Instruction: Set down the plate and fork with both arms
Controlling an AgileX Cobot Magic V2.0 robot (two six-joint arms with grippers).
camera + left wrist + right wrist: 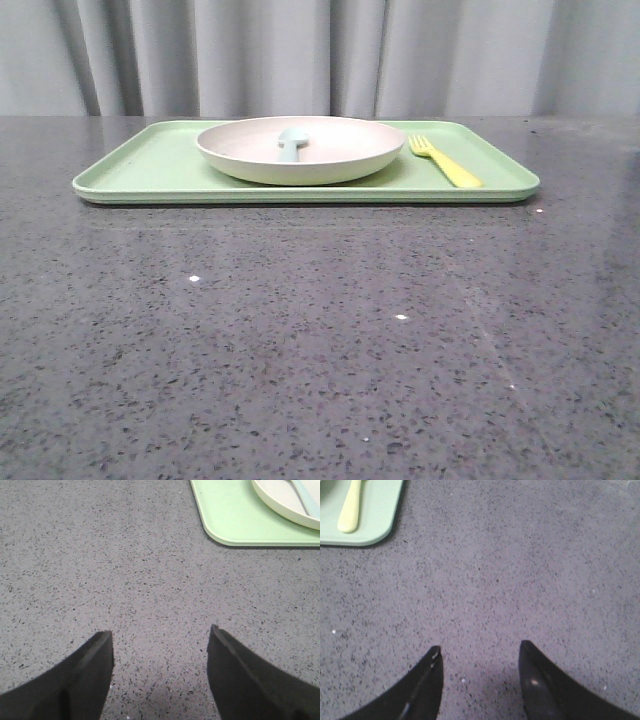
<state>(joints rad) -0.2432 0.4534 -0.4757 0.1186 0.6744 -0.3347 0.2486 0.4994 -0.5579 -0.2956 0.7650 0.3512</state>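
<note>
Light-green tray [150,170] sits on the grey speckled worktop [320,340], used here as the landmark. Plate [300,150] rests on the tray's middle, with a pale blue utensil [290,143] lying inside it. Fork [446,162] lies flat on the tray's right part, just beside the plate, not touching it as far as I can tell, tines pointing to the tray's far edge. Neither arm shows in the front view. Left gripper [160,652] hovers over bare worktop off the tray's near left corner, fingers [92,672] apart, nothing between them. Right gripper [480,662] hovers off the tray's near right corner, fingers [540,680] apart too, empty. Likely step: start of approach, nothing grasped yet. Next move probably needs the left arm to reach the plate rim and the right arm to reach the fork handle; the thin, flat fork calls for a low, careful pinch.
</note>
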